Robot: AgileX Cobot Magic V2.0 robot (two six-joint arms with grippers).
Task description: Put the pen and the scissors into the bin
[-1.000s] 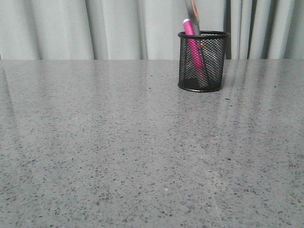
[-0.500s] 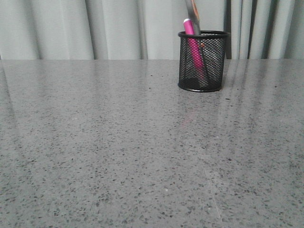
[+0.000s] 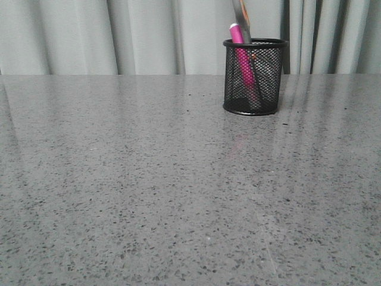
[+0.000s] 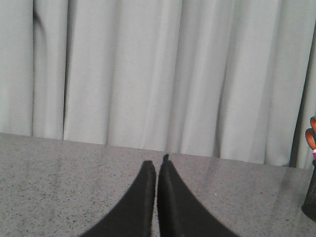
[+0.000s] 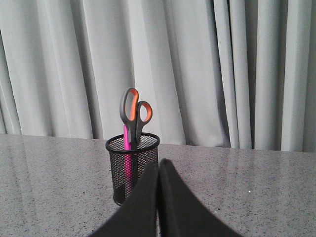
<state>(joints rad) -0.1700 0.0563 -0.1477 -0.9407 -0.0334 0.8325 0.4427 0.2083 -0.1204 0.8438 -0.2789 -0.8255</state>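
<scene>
Both task items were already in the bin [image 3: 252, 76], which stood upright on the grey speckled table [image 3: 149, 190] near the far edge, right of centre in the front view, w/ grey curtains [image 3: 119, 36] behind. The pen [image 3: 240, 56] stood inside, leaning a bit, its upper end poking just above the rim; the scissors [image 5: 134, 116] stood blades-down beside it, long axis roughly vertical, orange-lined handles well above the rim in the right wrist view. Left gripper [image 4: 157, 165]: fingers pressed together, tips touching or nearly so, nothing btwn them. Right gripper [image 5: 158, 165]: same, closed on nothing. Neither arm showed in the front view. Key relation: the bin sat straight ahead of the right gripper, just a little to one side of its fingertips in that view, and apart from them w/ bare table btwn; for the left gripper it was only a sliver at the frame edge, w/ an orange bit of handle above it, so well off to the side. The right arm was therefore the nearer one. Judgement: task looked done, both things in, bin upright; no further grasp seemed needed. If anything remained, prob. just keeping both arms clear of the tall handles, since a knock there could tip the light cup.
</scene>
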